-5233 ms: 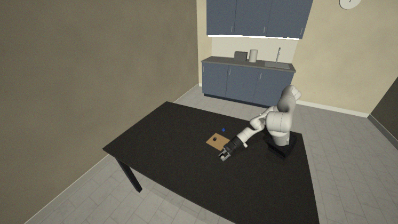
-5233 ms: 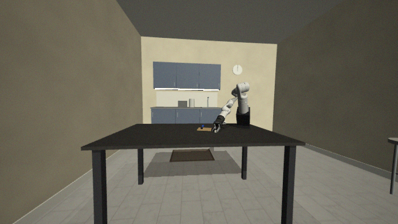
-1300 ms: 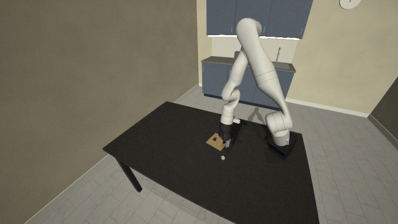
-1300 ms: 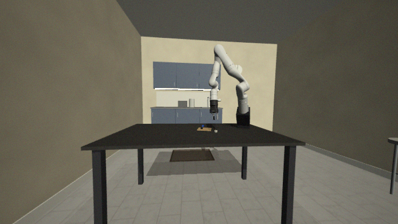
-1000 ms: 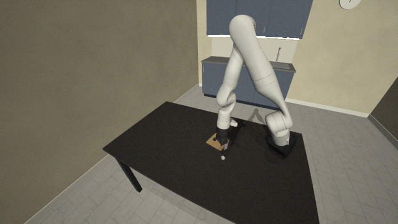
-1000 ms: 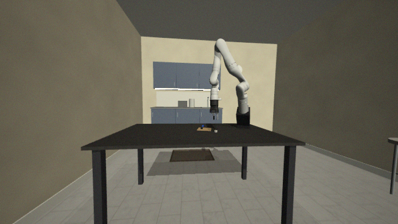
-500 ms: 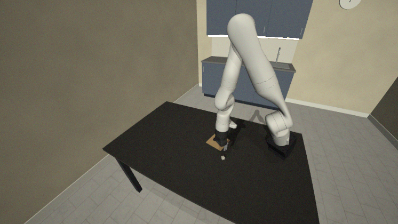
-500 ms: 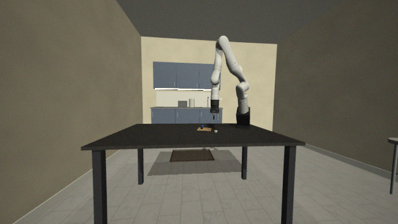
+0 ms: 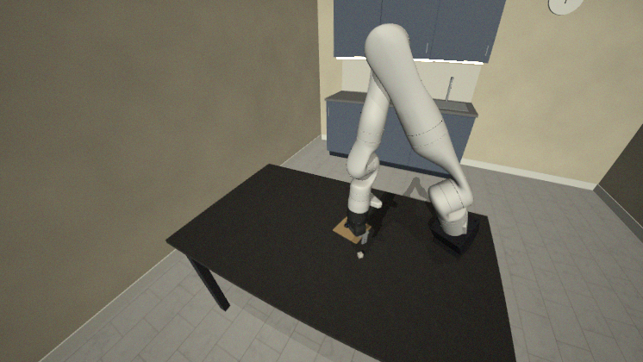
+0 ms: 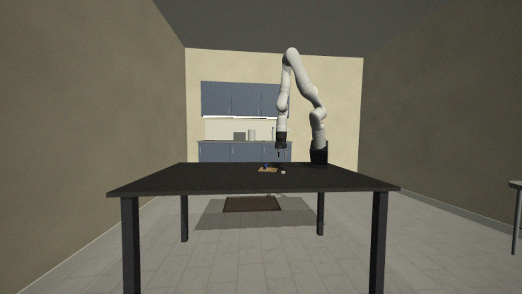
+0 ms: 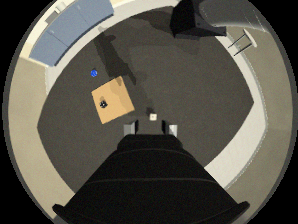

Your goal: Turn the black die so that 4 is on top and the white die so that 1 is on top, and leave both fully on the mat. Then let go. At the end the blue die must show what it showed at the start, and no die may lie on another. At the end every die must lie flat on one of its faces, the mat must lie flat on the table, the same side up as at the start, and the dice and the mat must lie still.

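Wrist view shows the gripper [image 9: 361,236] [image 10: 282,153] [image 11: 150,124] with its fingers spread wide and nothing between them, up above the dark table [image 9: 278,224] [image 10: 252,184] [image 11: 200,90]. The black die [image 10: 264,168] [image 11: 103,104] sits on the tan mat [image 9: 341,230] [image 10: 268,169] [image 11: 117,102], toward one side. Off the mat, the white die [image 9: 360,254] [image 10: 283,171] [image 11: 153,117] rests on the table, near one of the mat's edges. The blue die [image 10: 266,165] [image 11: 94,73] also lies on the table, past another edge and apart from the other two. The numbers on the dice are too small to read.

The end effector [image 9: 358,235] [image 10: 282,153] [image 11: 150,124], earlier low at the white die [image 9: 360,254] [image 10: 283,171] [image 11: 153,117], has risen well above the tabletop [image 9: 278,242] [image 10: 219,178] [image 11: 200,85], swung farther left and turned to point downward. The arm [image 9: 404,85] [image 10: 301,74], folded before, now arches high.
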`<control>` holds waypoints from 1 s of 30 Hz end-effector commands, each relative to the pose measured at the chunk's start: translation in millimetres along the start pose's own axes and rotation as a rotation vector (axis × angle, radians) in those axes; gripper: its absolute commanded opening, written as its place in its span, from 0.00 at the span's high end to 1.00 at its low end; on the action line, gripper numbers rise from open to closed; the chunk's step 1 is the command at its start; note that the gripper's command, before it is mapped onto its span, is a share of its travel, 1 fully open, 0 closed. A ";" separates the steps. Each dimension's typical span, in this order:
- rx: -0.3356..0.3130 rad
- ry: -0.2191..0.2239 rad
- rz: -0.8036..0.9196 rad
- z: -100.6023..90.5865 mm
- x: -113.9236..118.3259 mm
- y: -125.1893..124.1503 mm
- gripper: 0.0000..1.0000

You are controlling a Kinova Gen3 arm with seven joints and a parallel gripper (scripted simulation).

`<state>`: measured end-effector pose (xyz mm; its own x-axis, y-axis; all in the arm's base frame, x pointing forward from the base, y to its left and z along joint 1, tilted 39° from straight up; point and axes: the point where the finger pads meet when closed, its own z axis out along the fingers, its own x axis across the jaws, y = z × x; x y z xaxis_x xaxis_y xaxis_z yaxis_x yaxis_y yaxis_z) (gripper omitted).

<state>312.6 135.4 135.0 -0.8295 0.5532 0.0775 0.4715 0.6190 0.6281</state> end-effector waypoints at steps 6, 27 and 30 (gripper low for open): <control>0.004 0.020 0.065 36.9 8.1 -9.2 0.00; 0.004 0.020 0.065 37.2 8.1 -9.3 0.30; 0.004 0.020 0.065 37.2 8.1 -9.3 0.30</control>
<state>312.5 155.0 100.9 -0.8031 0.5805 0.1342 0.5259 0.5848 0.6177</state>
